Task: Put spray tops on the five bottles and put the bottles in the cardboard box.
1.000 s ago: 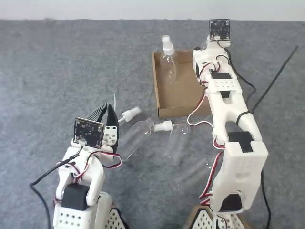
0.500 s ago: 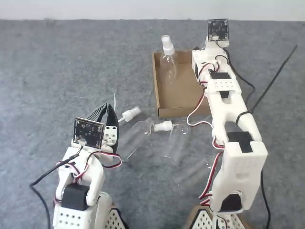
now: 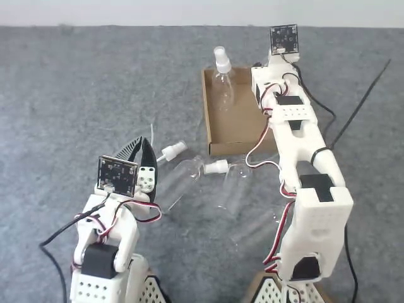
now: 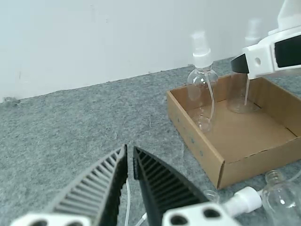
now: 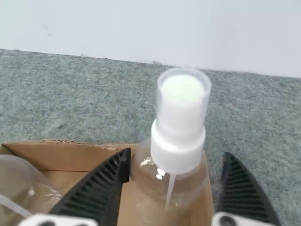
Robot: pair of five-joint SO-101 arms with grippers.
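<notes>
step: bottle [image 5: 181, 108] is judged just stood in box [image 3: 218, 144] | right claw [image 5: 176, 157] is spread wide around it | left claw [image 4: 130, 155] is narrow, empty, above bench [image 3: 95, 82] | next: a straight lift is needed, bottle untipped

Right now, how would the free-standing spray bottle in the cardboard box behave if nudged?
The spray bottle stands upright and looks tall for its base, so it could tip easily. It looks clear and empty, so it is probably light. The cardboard box wall nearby might catch it.
</notes>
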